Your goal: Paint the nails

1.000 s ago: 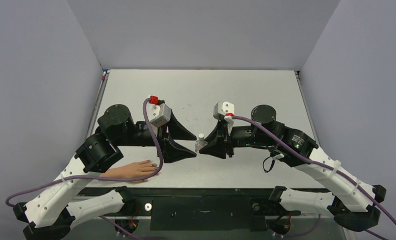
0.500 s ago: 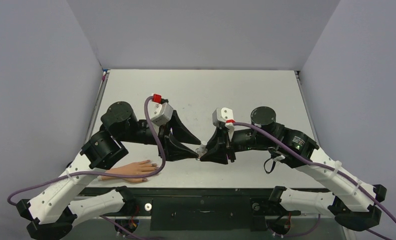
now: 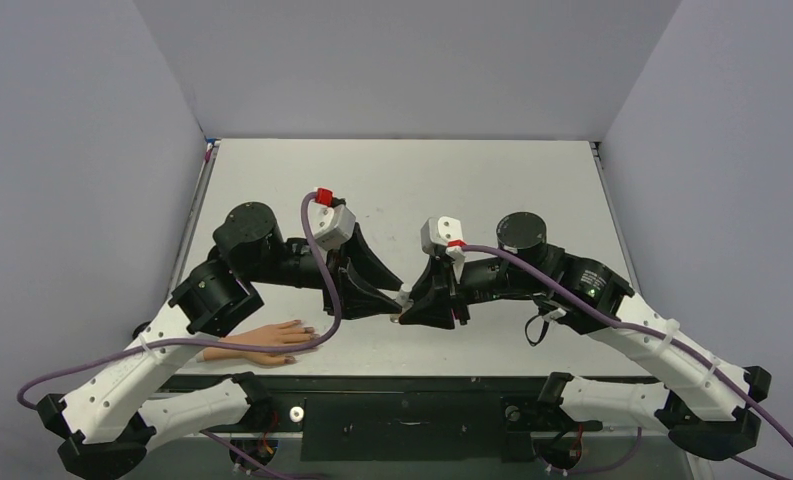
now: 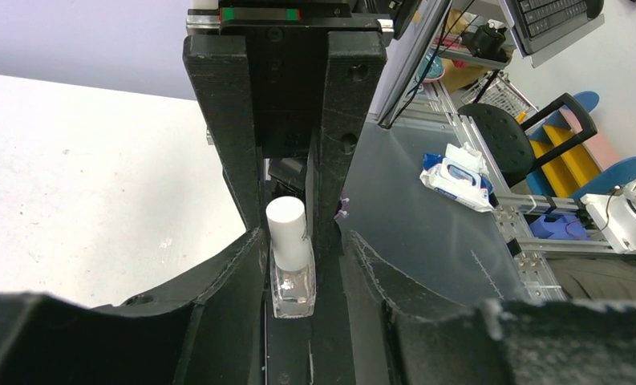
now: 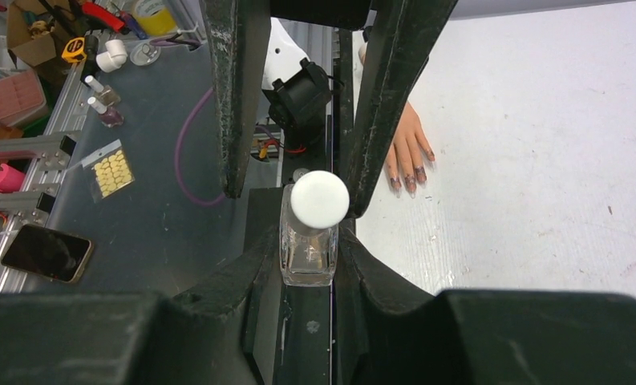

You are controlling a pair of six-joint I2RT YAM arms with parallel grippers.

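Arms meet tip-to-tip near the counter's [image 3: 492,180] near edge; right gripper [image 5: 307,271] clamps the bottle [image 4: 292,282], left gripper [image 3: 392,306] loosely straddles it.

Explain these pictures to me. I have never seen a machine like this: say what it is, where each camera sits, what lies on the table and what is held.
Two robot arms are bolted at the near edge of a table. One picture is taken from above; the other two come from a camera on each wrist. On the table lies a peach fake hand with dark nails. Mid-table, the left fingers and right fingers meet around a tiny clear bottle with a white cap. The right fingers pinch it; whether the left ones grip, I cannot tell.
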